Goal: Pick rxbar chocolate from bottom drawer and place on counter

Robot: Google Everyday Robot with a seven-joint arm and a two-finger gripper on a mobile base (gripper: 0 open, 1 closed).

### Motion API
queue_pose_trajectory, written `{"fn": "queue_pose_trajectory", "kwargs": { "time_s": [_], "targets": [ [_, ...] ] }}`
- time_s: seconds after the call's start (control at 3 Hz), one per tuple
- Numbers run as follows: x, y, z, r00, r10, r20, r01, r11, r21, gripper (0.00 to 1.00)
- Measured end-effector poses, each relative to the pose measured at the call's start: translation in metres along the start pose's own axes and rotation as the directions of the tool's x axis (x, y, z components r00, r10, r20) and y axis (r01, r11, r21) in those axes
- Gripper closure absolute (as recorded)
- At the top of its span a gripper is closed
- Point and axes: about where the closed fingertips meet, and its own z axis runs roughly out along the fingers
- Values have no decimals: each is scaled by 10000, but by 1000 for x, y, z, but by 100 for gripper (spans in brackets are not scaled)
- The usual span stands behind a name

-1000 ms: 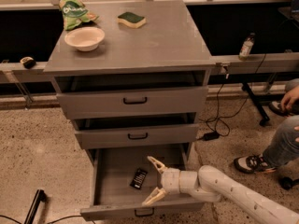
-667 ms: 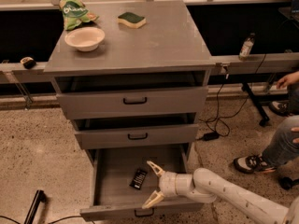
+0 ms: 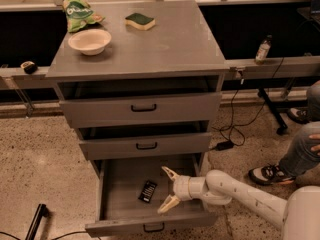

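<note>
The bottom drawer (image 3: 117,204) is pulled out. The rxbar chocolate (image 3: 147,191), a small flat black bar with white print, lies on the drawer floor near the middle. My gripper (image 3: 168,190) is inside the drawer just right of the bar, open, with one fingertip (image 3: 165,171) above and one (image 3: 163,209) below; it does not touch the bar. The counter (image 3: 165,39) is the grey top of the cabinet.
On the counter stand a white bowl (image 3: 90,41), a green bag (image 3: 79,13) and a green-and-yellow sponge (image 3: 139,20). The two upper drawers (image 3: 142,108) are slightly open. A person's leg and shoe (image 3: 287,156) are at the right. A bottle (image 3: 263,49) stands on the back ledge.
My gripper has moved down inside the bottom drawer. The bar has not moved.
</note>
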Motion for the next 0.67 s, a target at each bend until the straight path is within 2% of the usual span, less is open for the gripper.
{"fn": "queue_pose_trajectory", "kwargs": {
  "time_s": [0.33,0.67],
  "targets": [
    [22,-2,28,9979,385,-515,-383,9993,49,0],
    [64,-8,59,9889,762,-1274,-715,9966,413,0]
  ]
}}
